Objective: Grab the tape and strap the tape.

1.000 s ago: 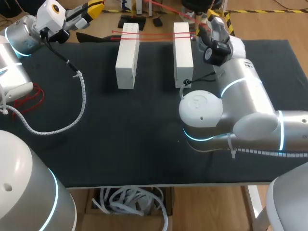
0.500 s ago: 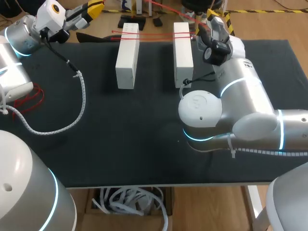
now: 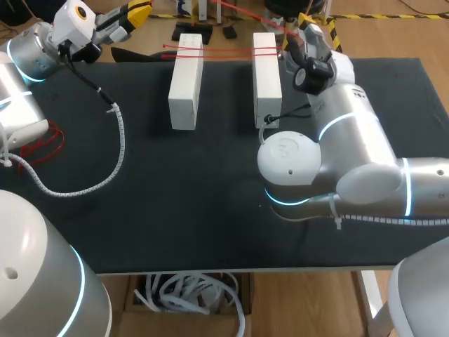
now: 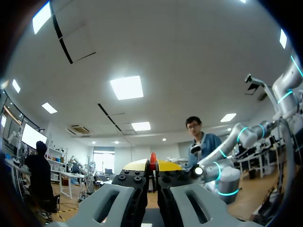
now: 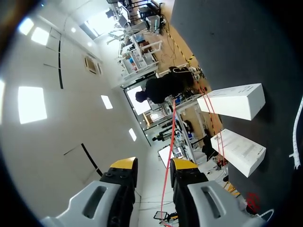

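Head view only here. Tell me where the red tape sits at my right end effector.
Observer: In the right wrist view the red tape runs through the gap between the right end effector's fingers. They are spread, not pinching it.
Operator: Now report the left end effector.
Observer: In the left wrist view the left end effector is tilted upward, fingers closed on a bit of red tape poking out between them.
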